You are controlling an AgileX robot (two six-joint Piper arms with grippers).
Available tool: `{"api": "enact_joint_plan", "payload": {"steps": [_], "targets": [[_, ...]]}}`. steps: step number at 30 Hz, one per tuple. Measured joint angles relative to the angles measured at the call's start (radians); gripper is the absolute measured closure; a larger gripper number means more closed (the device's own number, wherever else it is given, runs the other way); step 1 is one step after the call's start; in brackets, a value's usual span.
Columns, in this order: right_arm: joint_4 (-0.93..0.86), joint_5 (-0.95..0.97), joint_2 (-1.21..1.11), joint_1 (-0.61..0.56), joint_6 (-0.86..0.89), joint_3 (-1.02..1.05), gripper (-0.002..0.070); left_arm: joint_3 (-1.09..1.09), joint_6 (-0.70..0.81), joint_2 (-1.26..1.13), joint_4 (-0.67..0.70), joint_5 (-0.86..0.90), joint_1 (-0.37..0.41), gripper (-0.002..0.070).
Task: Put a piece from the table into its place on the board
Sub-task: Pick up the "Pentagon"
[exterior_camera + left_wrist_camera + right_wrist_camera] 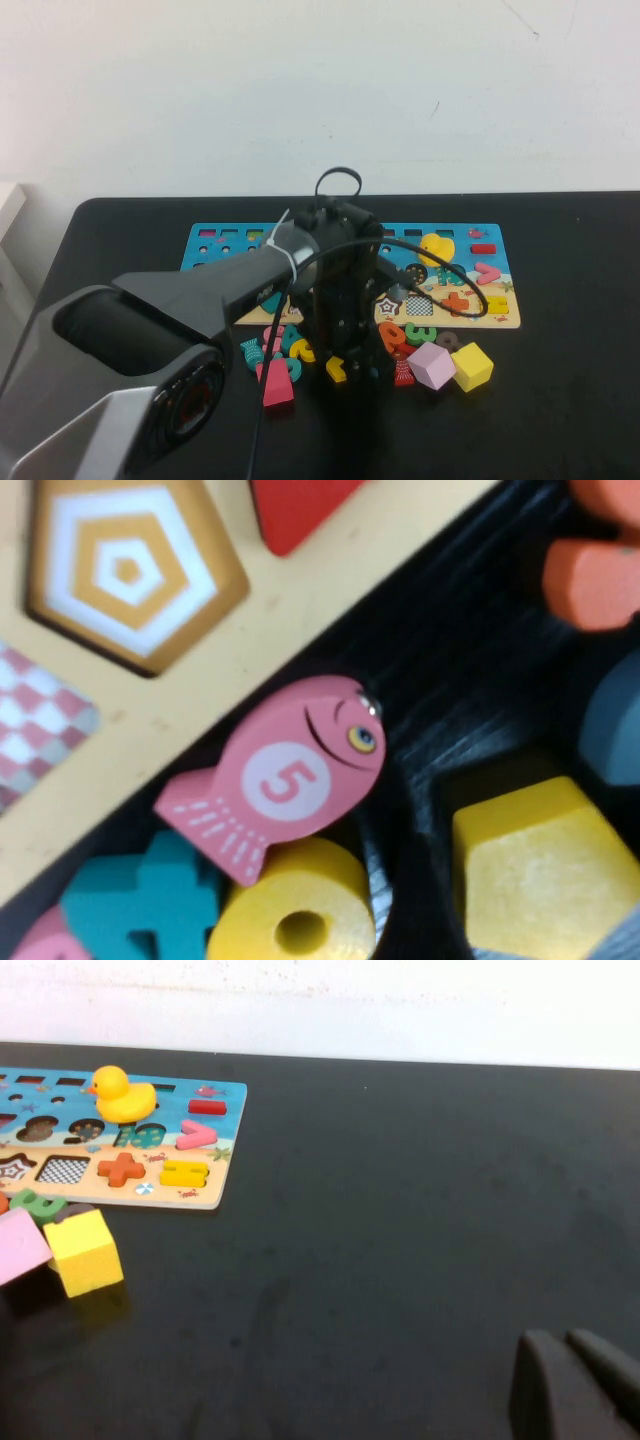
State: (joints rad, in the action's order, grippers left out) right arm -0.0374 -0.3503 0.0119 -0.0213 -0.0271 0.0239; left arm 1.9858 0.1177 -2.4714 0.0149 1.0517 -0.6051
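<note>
left wrist view: left end effector (346, 372) wide above piece (545, 872); lower and close next. right end effector (572, 1388) closed, parked right of board (215, 1185).

Black table (580, 300) carries the board (495, 240) (loose pieces (472, 365) alongside).

We see a matt black table (420, 1210) with a faint grain, a painted wooden board (300, 590) with a smooth tan strip, a smooth painted yellow piece (545, 865), and the left arm's semi-gloss black plastic shell (190, 300).
</note>
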Motion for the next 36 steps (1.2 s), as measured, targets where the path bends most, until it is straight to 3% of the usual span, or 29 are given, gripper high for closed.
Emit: {"api": "enact_joint_plan", "payload": {"steps": [6,11,23,36], "targets": [[0.0,-0.002,0.0,0.0,0.0,0.0,0.0657,0.002,0.0,-0.009,0.002,0.007,0.0,0.0263],[0.0,-0.002,0.0,0.0,0.0,0.0,0.0657,0.004,0.004,-0.009,0.0,0.007,0.0,0.0363],[0.0,-0.002,0.0,0.0,0.0,0.0,0.0657,0.004,-0.002,0.05,-0.04,0.039,0.0,0.0363],[0.0,-0.002,0.0,0.0,0.0,0.0,0.0657,0.1,-0.13,0.055,-0.036,-0.05,0.01,0.0363]]}}
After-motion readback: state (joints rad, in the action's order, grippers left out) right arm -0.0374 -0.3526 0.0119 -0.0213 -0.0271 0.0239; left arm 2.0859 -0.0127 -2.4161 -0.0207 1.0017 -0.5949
